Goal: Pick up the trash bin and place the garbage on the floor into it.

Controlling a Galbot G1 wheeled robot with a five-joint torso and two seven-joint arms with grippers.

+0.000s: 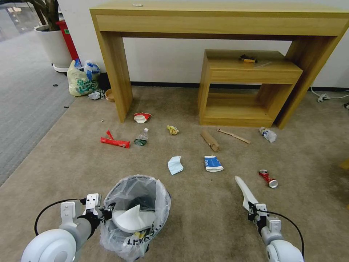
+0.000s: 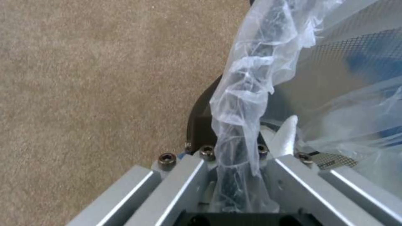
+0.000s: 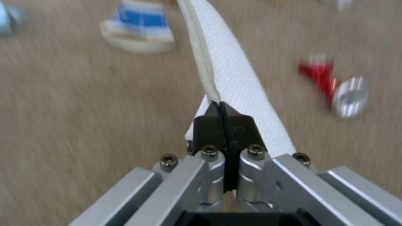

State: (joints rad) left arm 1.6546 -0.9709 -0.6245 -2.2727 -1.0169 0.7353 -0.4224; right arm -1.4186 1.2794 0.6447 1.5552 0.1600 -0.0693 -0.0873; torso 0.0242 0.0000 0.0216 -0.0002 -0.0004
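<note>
**A:** Status on both hands?

**B:** My left hand (image 1: pixel 103 213) is pinched on the rim of the trash bin (image 1: pixel 136 214), liner plastic caught in the grip with it. In the left wrist view the crinkled liner (image 2: pixel 243 103) runs straight down between my fingers. I hold the bin low on my left so it sits near the drop point instead of me carrying each piece across.

**A:** Right?

**B:** My right hand (image 1: pixel 251 208) is pressed together on the end of a white slipper (image 1: pixel 244 190). Right wrist view has the pads shut on its edge, fabric strip (image 3: pixel 234 66) sticking out away from me. Gripped at one end so the long part hangs free and can go into the bin mouth first.

**A:** Anything in the bin?

**B:** One white slipper (image 1: pixel 131 219) already, lying across the opening, partly above the rim.

**A:** What's left on the floor (image 1: pixel 203 218)?

**B:** Red can (image 1: pixel 268 178) near my right hand, carton (image 1: pixel 213 163), blue mask (image 1: pixel 175 165), cardboard piece (image 1: pixel 210 141), wooden stick (image 1: pixel 233 135), crushed bottle (image 1: pixel 268 134) by the low shelf (image 1: pixel 247 87), small bottle (image 1: pixel 141 137), red wrapper (image 1: pixel 115 141), plus scraps nearer the table (image 1: pixel 218 18) leg.

**A:** Risk?

**B:** My guess: the slipper already inside blocks part of the opening, so the second may perch on top. Thin rim grip may also let the bin tilt.
</note>
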